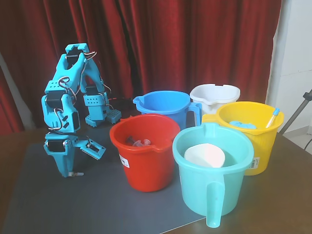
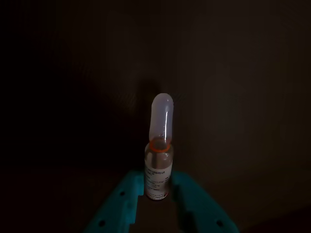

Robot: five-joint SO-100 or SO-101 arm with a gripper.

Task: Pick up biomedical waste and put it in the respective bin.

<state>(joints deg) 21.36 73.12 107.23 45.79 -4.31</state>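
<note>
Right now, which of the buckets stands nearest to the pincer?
The red bucket. In the fixed view it stands right beside the pincer; the blue, white, yellow and teal buckets are all farther right.

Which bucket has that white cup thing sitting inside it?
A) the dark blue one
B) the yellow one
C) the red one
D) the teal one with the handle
D: in the fixed view, the white cup sits inside the teal handled bucket at the front.
</note>
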